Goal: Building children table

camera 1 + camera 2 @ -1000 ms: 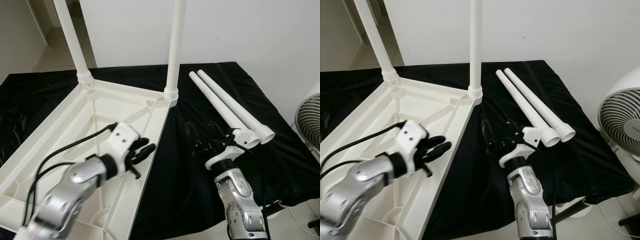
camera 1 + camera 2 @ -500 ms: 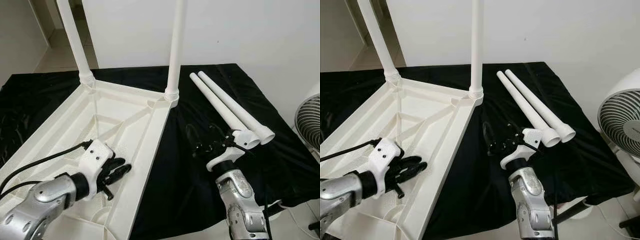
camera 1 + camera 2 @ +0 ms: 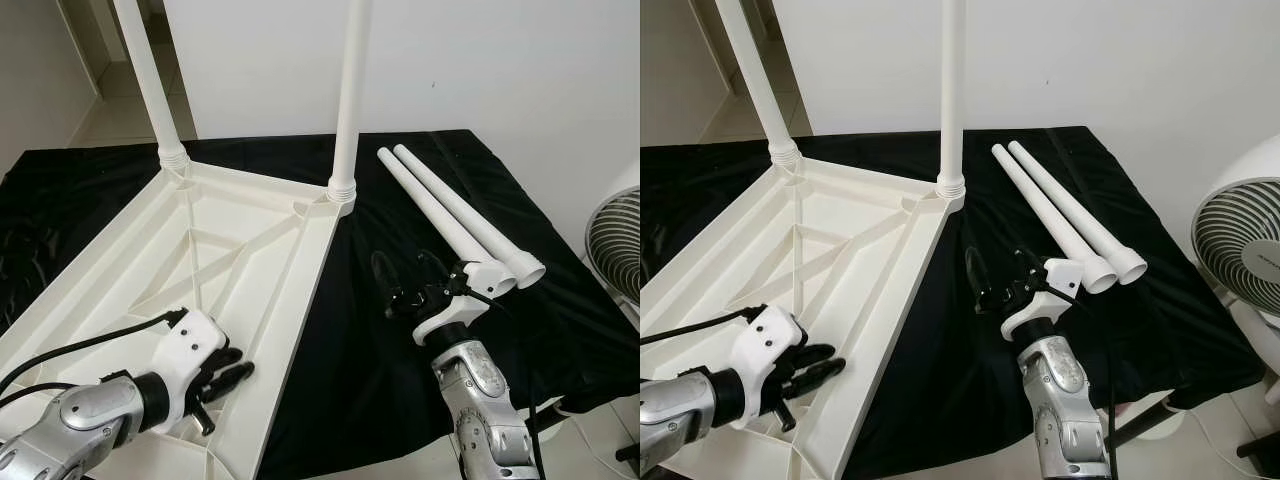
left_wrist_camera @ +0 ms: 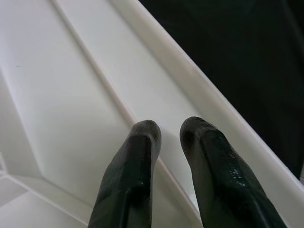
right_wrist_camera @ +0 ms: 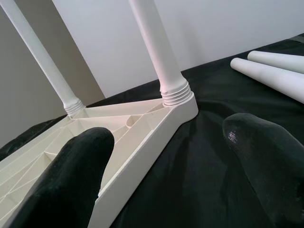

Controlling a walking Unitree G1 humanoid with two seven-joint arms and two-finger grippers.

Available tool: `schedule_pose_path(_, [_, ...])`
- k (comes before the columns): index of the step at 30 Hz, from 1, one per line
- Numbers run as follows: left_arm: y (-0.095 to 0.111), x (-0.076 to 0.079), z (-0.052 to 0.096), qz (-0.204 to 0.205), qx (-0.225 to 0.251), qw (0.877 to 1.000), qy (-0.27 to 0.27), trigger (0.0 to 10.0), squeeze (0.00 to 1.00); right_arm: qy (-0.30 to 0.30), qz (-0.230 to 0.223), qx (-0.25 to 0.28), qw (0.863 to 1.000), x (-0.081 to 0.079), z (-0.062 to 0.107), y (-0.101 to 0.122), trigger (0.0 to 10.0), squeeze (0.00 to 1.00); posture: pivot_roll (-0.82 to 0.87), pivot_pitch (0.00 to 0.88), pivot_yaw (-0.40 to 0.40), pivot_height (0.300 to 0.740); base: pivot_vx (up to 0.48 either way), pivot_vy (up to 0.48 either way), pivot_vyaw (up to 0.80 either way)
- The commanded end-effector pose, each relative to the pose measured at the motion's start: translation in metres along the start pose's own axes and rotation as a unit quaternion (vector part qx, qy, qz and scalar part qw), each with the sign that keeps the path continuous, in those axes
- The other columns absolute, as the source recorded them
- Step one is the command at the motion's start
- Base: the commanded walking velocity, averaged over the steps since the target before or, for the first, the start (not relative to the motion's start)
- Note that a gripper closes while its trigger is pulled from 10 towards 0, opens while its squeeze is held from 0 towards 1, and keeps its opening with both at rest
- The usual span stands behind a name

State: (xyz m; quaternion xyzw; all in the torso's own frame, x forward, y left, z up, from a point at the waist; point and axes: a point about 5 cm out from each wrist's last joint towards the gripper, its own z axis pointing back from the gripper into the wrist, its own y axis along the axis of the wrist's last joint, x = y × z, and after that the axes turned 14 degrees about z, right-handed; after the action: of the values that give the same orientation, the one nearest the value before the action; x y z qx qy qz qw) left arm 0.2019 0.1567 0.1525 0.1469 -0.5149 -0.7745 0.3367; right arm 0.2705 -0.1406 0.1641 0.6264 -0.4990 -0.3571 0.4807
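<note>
Left eye view: left gripper (image 3: 232, 368) nearly closed, seemingly empty, over tabletop (image 3: 250, 240); right gripper (image 3: 410, 275) wide open at 5 o'clock, empty.

Left gripper (image 3: 235, 372) nearly closed, right gripper (image 3: 408, 277) spread.

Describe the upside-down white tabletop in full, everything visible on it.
The white tabletop looks like moulded plastic and lies underside up on the black cloth, showing a raised rim and crossing ribs. Two white legs stand upright in ribbed sockets at its far corners. The left gripper hovers over its near part by the right-hand edge, fingers nearly together.
</note>
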Motion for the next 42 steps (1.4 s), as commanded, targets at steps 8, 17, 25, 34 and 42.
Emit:
schedule_pose_path(8, [-0.010, 0.016, 0.001, 0.012, -0.067, 0.993, -0.100, 10.0, 0.00, -0.001, 0.001, -0.012, 1.000, 0.000, 0.003, -0.002, 10.0, 0.00, 0.02, 0.090, 0.027, 0.740, 0.000, 0.000, 0.00])
schedule_pose_path(17, [-0.008, 0.013, -0.005, 0.001, -0.059, 0.995, -0.084, 10.0, 0.00, -0.005, 0.000, -0.014, 1.000, 0.000, 0.004, -0.002, 10.0, 0.00, 0.02, 0.094, 0.029, 0.740, 0.000, 0.000, 0.00])
schedule_pose_path(25, [-0.016, 0.014, -0.018, -0.011, -0.086, 0.993, -0.084, 10.0, 0.00, -0.007, 0.002, -0.012, 1.000, 0.000, 0.003, -0.001, 10.0, 0.00, 0.01, 0.098, 0.037, 0.740, 0.000, 0.000, 0.00])
schedule_pose_path(34, [-0.012, 0.002, -0.040, -0.028, -0.079, 0.996, -0.044, 10.0, 0.00, -0.021, 0.002, -0.010, 1.000, 0.004, 0.005, 0.001, 10.0, 0.00, -0.01, 0.106, 0.050, 0.740, 0.000, 0.000, 0.00])
schedule_pose_path(42, [0.004, -0.016, -0.047, -0.027, -0.027, 0.999, 0.019, 10.0, 0.00, -0.029, 0.001, -0.010, 1.000, 0.005, 0.006, 0.001, 10.0, 0.00, -0.02, 0.111, 0.060, 0.740, 0.000, 0.000, 0.00])
